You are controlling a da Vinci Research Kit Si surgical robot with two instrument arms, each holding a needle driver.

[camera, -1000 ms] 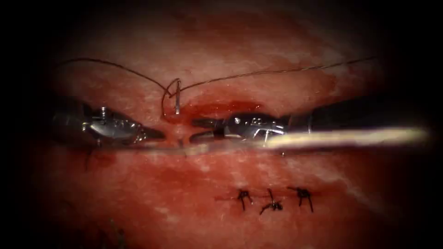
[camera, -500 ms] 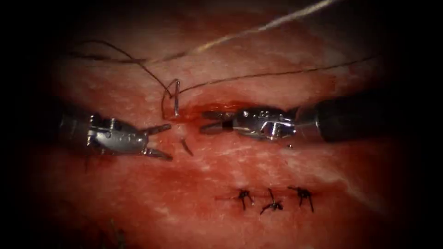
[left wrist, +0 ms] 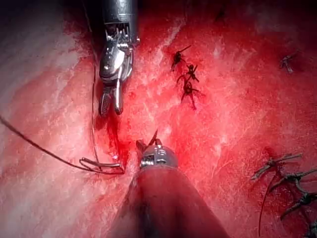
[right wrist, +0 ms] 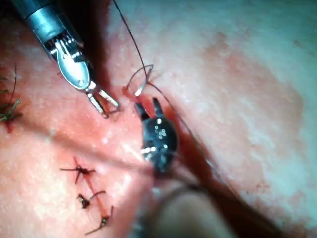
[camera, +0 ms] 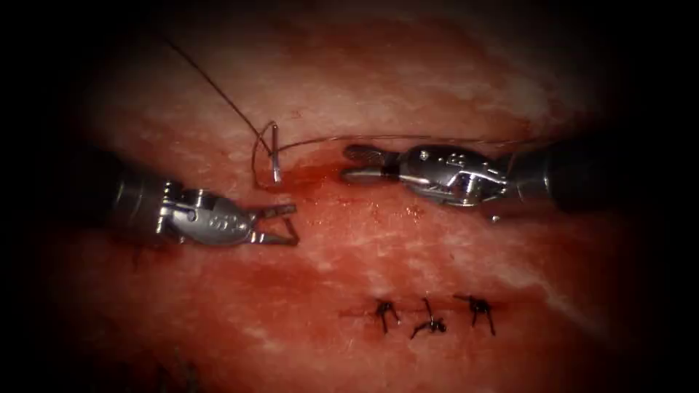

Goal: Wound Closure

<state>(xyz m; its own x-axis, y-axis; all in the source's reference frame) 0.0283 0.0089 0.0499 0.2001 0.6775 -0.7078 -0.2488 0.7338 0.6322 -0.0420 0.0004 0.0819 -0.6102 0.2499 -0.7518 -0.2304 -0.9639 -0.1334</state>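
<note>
Left tool [camera: 287, 225] jaws apart, empty | right tool [camera: 357, 164] apart, empty | needle [camera: 275, 154] in tissue [camera: 437, 80]; wrist view: thread [left wrist: 39, 148].

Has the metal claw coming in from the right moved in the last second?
Yes. Against the three knots, which stayed put, the right tool has risen and backed toward the right. Its jaws stand open, holding nothing, beside the needle lying at the cut.

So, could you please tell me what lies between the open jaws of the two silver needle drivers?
In the endoscope view, bare wet tissue with red fluid separates the left tool and the right tool; the curved needle stands just above that gap.
</note>
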